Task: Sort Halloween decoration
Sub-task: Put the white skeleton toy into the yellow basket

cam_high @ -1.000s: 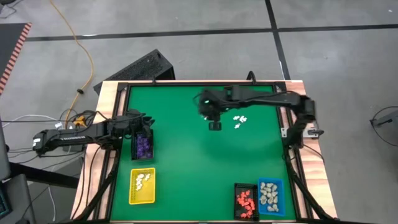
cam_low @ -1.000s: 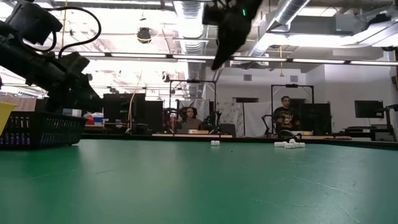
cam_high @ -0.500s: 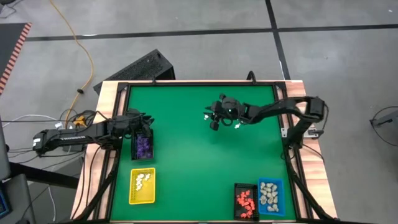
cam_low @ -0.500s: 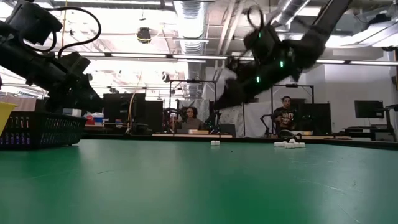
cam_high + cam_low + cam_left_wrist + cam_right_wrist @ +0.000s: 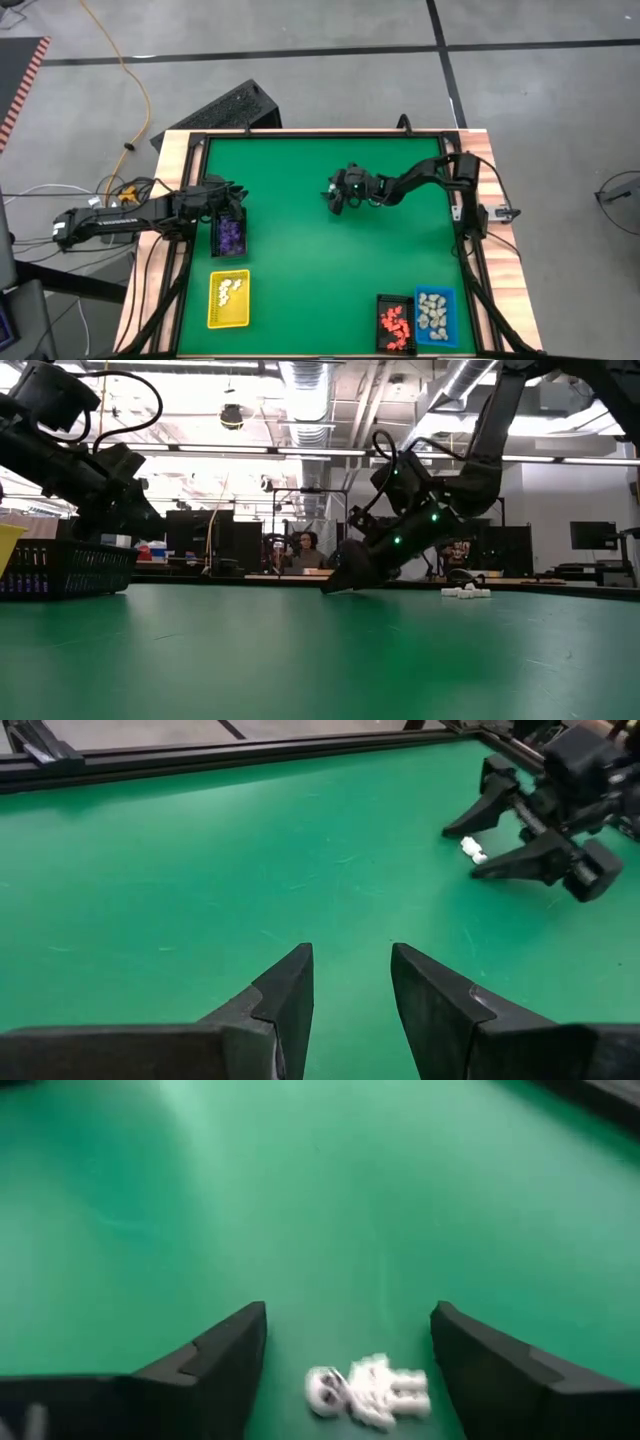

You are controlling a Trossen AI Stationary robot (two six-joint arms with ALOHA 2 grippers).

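Under my table lies a grey concrete floor [image 5: 300, 60] crossed by dark tape lines [image 5: 330, 50], with a yellow cable [image 5: 128, 75] snaking over it. Across the room I see silver ceiling ducts [image 5: 305, 390], long bright strip lights [image 5: 250, 452], black monitors [image 5: 590, 536] and a seated person [image 5: 301, 552] at far desks.

1. The green surface [image 5: 300, 260] lies bare through its middle and near side; a gripper could pass freely there.
2. The right gripper [image 5: 333, 196] sits low at mid-surface, jaws spread around a white figurine [image 5: 368, 1391]; its arm [image 5: 420, 178] bars the far right.
3. Trays line the edges: black [image 5: 230, 235], yellow [image 5: 228, 299], blue [image 5: 434, 312].
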